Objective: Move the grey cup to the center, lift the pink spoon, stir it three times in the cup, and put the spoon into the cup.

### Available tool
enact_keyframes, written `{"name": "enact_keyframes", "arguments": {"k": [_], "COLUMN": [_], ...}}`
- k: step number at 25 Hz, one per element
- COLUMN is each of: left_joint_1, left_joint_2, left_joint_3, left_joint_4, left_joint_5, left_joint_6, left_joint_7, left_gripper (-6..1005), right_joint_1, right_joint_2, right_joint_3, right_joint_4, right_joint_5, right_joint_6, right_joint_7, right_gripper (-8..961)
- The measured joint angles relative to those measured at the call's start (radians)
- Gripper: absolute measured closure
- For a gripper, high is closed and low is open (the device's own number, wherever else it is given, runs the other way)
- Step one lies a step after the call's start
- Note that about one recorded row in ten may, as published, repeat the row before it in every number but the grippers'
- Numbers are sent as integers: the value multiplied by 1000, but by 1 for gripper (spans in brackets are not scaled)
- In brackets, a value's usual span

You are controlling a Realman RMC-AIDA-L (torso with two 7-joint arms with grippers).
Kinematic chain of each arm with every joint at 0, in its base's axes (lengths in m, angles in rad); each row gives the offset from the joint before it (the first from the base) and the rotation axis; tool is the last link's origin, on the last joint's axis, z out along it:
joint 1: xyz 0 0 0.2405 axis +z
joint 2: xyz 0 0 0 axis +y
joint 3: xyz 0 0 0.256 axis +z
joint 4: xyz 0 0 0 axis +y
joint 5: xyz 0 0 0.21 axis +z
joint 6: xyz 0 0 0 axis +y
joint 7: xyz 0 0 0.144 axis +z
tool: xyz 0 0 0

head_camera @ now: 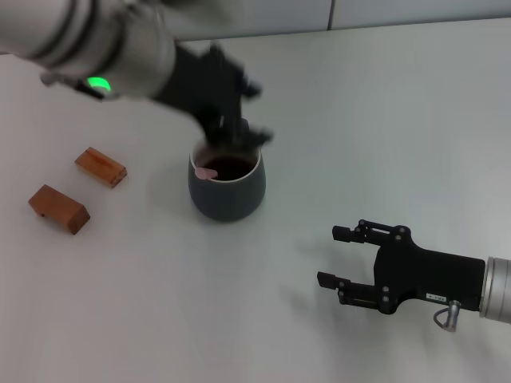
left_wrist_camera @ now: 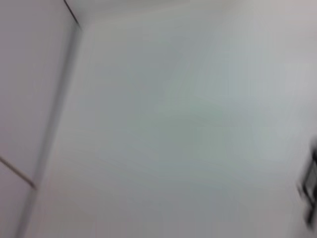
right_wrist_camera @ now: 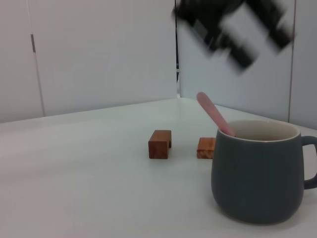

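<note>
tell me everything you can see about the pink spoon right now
The pink spoon has a slim, pale pink handle that looks like smooth plastic. It stands tilted in the grey cup, leaning on the rim, with its handle end sticking out above it. Its lower part is hidden inside the cup. In the head view only the pink tip shows at the rim. The left gripper is above the cup, not touching the spoon.

The left gripper [head_camera: 235,128] is a dark smear above the mug [head_camera: 227,188], but its fingers are partly open. The spoon [right_wrist_camera: 215,113] hides its bowl inside the mug, and the mug's handle [right_wrist_camera: 310,162] runs off the frame's right edge. The left wrist view is a soft blur.
</note>
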Motion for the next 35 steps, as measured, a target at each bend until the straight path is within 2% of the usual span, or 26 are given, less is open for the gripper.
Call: {"name": "enact_keyframes", "arguments": {"k": [1, 3, 4, 5, 6, 8, 9, 11, 13, 15, 18, 19, 20, 22, 23, 26, 27, 29, 32, 33, 35], "left_joint_1": [54, 87, 87, 116, 135, 165, 165, 211, 225, 273, 297, 300, 300, 302, 313, 337, 337, 373, 394, 421, 428], "left_joint_2": [2, 4, 4, 4, 5, 7, 7, 9, 11, 12, 16, 28, 28, 47, 74, 109, 109, 140, 148, 151, 149], "left_joint_3": [-141, -228, -228, -308, -354, -424, -424, -502, -524, -613, -727, -805, -805, -853, -868, -867, -867, -861, -855, -850, -850], "left_joint_4": [33, 24, 24, -6, -34, -99, -99, -195, -226, -349, -517, -639, -639, -739, -835, -935, -935, -1019, -1042, -1073, -1080], "left_joint_5": [-184, -332, -332, -460, -529, -636, -636, -759, -784, -884, -956, -972, -972, -971, -967, -965, -965, -963, -951, -903, -884], "left_joint_6": [-72, -105, -105, -119, -122, -122, -122, -111, -107, -84, -49, -16, -16, 9, 23, 37, 37, 67, 84, 103, 103], "left_joint_7": [75, 130, 130, 187, 223, 280, 280, 361, 386, 494, 609, 672, 672, 729, 804, 908, 908, 1035, 1090, 1174, 1193], "left_gripper": [443, 429, 421, 414, 407, 406, 406, 405, 404, 403, 399, 397, 395, 391, 389, 355, 339, 308, 289, 288, 285], "right_joint_1": [0, 0, 0, 0, 0, -1, -2, -2, -3, -3, -3, -3, -3, -3, -3, -5, -6, -10, -14, -15, -18], "right_joint_2": [0, 0, 0, 0, 0, 0, 0, 0, 0, 0, 0, 0, 0, 0, 0, -2, -2, -3, -3, -3, -3], "right_joint_3": [0, 0, 0, 0, 1, 4, 6, 7, 7, 8, 9, 9, 9, 9, 9, 10, 10, 11, 11, 11, 11], "right_joint_4": [0, -1, -1, -1, -1, -2, -2, -4, -10, -16, -17, -17, -17, -17, -17, -19, -20, -23, -25, -25, -25], "right_joint_5": [0, 0, 0, 0, 0, 0, 0, 0, 0, 0, 2, 3, 3, 5, 5, 6, 7, 8, 8, 8, 8], "right_joint_6": [0, 0, 0, 0, 0, 0, 0, 0, 0, 0, 0, 0, 0, 0, 0, 2, 2, 4, 7, 7, 8], "right_joint_7": [0, 0, 0, 0, 1, 1, 1, 4, 14, 25, 28, 28, 28, 29, 30, 38, 39, 39, 39, 39, 40], "right_gripper": [211, 211, 211, 211, 211, 211, 211, 211, 211, 211, 211, 211, 211, 211, 211, 211, 211, 211, 211, 211, 210]}}
